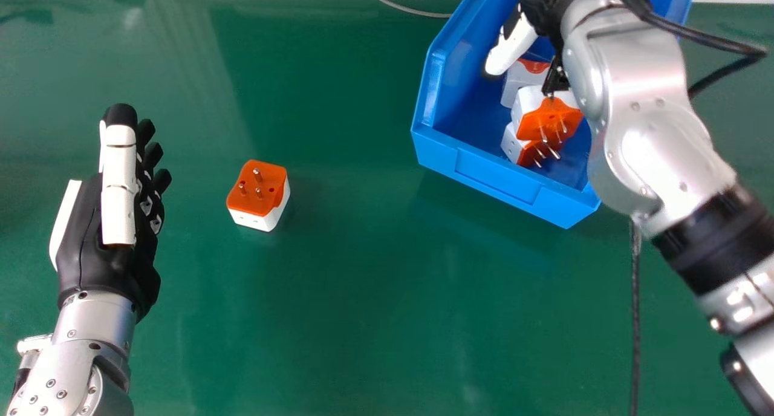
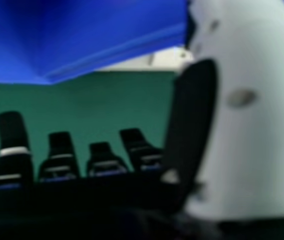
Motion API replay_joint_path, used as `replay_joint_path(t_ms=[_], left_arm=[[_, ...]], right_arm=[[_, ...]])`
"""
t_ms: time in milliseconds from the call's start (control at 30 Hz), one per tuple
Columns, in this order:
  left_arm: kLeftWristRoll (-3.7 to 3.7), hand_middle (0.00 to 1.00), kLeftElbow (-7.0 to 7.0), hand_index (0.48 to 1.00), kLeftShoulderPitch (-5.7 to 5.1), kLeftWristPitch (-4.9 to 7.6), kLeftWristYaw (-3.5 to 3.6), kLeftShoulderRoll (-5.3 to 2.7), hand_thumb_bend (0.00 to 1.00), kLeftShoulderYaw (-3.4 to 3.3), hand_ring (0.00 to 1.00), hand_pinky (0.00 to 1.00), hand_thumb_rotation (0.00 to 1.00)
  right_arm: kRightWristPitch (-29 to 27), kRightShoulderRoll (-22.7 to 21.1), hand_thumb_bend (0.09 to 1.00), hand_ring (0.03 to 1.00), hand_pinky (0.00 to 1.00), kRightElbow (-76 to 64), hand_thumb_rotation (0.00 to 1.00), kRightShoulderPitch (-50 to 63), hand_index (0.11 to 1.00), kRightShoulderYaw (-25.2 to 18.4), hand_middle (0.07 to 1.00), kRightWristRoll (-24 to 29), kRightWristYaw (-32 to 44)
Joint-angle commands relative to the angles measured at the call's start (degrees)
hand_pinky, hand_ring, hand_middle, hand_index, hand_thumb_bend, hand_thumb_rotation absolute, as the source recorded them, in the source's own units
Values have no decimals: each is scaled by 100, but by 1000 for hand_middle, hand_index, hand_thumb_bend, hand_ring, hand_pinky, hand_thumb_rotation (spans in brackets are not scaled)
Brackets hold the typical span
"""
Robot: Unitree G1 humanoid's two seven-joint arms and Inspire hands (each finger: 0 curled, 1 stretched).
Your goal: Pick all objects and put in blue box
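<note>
Over the blue box [image 1: 444,95], my right hand [image 1: 511,47] is open, its white thumb pointing down inside the walls. In the right hand view the fingers of my right hand [image 2: 12,137] extend with nothing held, and the blue box [image 2: 106,30] is beyond them. Inside the box lie three orange-and-white plug adapters [image 1: 547,123], partly overlapping, the rear one partly hidden by the hand. One more adapter [image 1: 259,192] sits on the green table, prongs up, between my left hand and the box. My left hand [image 1: 118,192] is open at the left, apart from that adapter.
The green table [image 1: 363,307] has bare room in front of the box. A thin cable [image 1: 405,8] runs to the box's far left side, and a dark cable [image 1: 635,319] lies at the right. My right forearm crosses over the box's right side.
</note>
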State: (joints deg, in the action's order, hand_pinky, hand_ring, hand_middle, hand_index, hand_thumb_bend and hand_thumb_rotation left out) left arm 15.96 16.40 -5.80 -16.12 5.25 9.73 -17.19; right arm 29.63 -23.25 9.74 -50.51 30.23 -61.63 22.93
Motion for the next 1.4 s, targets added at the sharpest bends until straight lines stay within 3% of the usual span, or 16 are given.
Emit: replay_joint_path(t_ms=[0, 133, 200, 300, 400, 600, 700, 867, 1067, 1200, 1233, 1367], left_arm=[[18, 995, 57, 1000, -1, 105, 55, 54, 601, -48, 1000, 1000, 992], [46, 995, 43, 1000, -53, 154, 144, 71, 593, -76, 1000, 1000, 998], [95, 996, 42, 1000, -73, 154, 171, 50, 582, -101, 1000, 1000, 1000], [90, 999, 36, 1000, -113, 182, 176, 44, 571, -107, 1000, 1000, 1000], [53, 995, 91, 1000, -176, 156, 138, 33, 586, -97, 1000, 1000, 999], [4, 991, 179, 1000, -299, 224, 116, 9, 581, -74, 1000, 1000, 1000], [-40, 987, 238, 1000, -362, 213, 80, 3, 588, -57, 1000, 1000, 1000], [-72, 981, 302, 1000, -401, 180, 12, -20, 583, -32, 1000, 1000, 1000], [-78, 980, 330, 1000, -419, 166, -34, -31, 567, 0, 1000, 1000, 1000], [75, 997, 195, 1000, -345, 193, 55, -35, 548, -48, 1000, 1000, 1000], [67, 999, 173, 1000, -335, 214, 54, -39, 543, -46, 1000, 1000, 1000], [-117, 995, 246, 1000, -359, 205, -78, -57, 547, 23, 1000, 1000, 1000]], right_arm=[[107, -164, 794, 860, 682, -716, 306, 264, 890, -208, 961, -170, 131], [42, -335, 753, 867, 703, -1980, 366, 975, 887, -320, 952, -314, 594], [90, -241, 733, 876, 718, -2679, 344, 1463, 893, -464, 959, -258, 710], [45, -68, 726, 882, 730, -3508, 321, 2181, 894, -612, 954, -200, 707], [-202, -6, 693, 872, 729, -4209, 356, 2927, 899, -615, 937, -215, 671], [-877, 49, 631, 862, 680, -5095, 483, 4051, 899, -528, 932, -339, 734], [-1259, 111, 627, 863, 703, -5335, 440, 4489, 903, -543, 934, -209, 579], [-1806, 209, 590, 903, 772, -5453, 449, 4822, 943, -542, 963, -44, 602], [-2459, 426, 590, 901, 772, -5089, 393, 4771, 929, -376, 956, 148, 366], [-2890, 535, 597, 910, 785, -4441, 386, 4228, 930, -273, 968, 446, 396], [-2999, 565, 606, 908, 785, -4211, 388, 4062, 927, -235, 967, 459, 343], [-3379, 724, 605, 929, 794, -3132, 398, 3323, 928, -18, 969, 318, 50]])
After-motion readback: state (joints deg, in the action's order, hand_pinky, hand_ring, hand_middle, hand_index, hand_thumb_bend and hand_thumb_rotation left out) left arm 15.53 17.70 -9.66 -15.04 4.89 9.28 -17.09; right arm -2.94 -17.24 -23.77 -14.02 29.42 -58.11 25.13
